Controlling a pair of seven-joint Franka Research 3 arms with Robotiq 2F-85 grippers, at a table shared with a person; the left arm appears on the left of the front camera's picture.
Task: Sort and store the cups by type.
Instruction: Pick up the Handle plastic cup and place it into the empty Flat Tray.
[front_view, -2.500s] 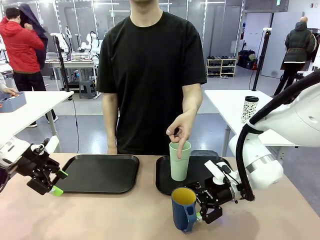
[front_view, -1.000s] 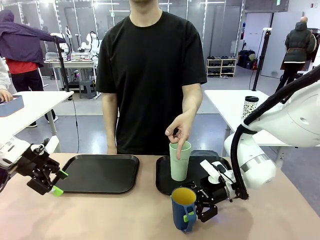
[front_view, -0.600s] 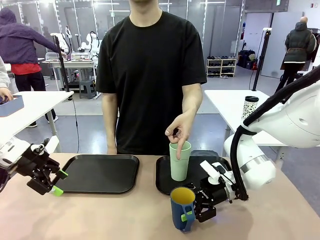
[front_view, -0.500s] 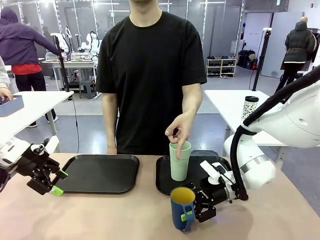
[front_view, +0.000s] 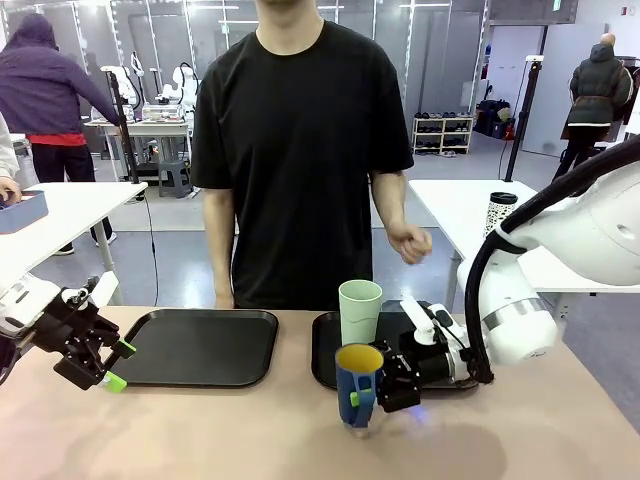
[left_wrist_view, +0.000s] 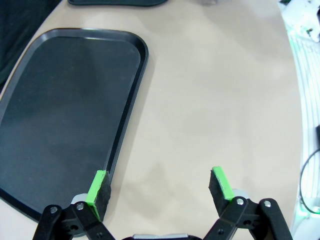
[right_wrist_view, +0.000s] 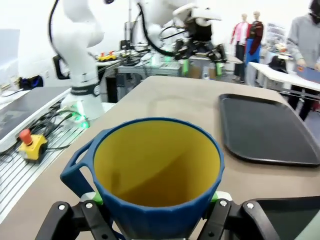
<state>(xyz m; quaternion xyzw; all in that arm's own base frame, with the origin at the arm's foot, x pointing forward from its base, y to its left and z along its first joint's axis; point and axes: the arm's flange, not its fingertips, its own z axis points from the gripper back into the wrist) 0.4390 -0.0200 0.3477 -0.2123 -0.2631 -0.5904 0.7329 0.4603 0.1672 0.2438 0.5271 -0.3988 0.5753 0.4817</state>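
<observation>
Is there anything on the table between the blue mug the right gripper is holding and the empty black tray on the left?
Nothing visible does. The dark blue mug with the yellow inside is held by the right gripper, and bare tabletop lies between it and the empty black tray.

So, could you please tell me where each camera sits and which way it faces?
Front: between the arms, facing the person across the table; shows both arms, right gripper holding the blue mug, green tumbler.
Left wrist: above the left tray, looking down; open left gripper.
Right wrist: behind the blue mug, facing the left arm; its fingers clamp it.
Shared: mug, left tray.
</observation>
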